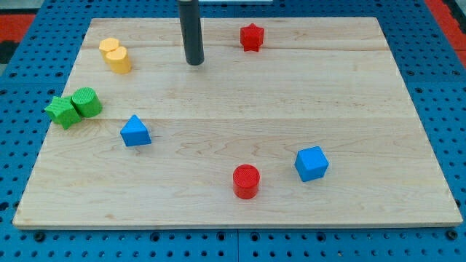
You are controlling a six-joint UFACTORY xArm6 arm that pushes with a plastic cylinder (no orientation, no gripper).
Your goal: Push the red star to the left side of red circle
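Observation:
The red star (pixel 251 37) lies near the view's top, right of centre. The red circle (pixel 246 180) stands near the view's bottom, about in the middle. My tip (pixel 194 62) rests on the board at the view's top, to the left of the red star and apart from it, far above the red circle. It touches no block.
A yellow block (pixel 116 56) lies at the top left. A green star (pixel 62 111) and a green circle (pixel 87 101) touch at the left edge. A blue triangle (pixel 135 132) lies left of centre. A blue cube (pixel 312 163) sits right of the red circle.

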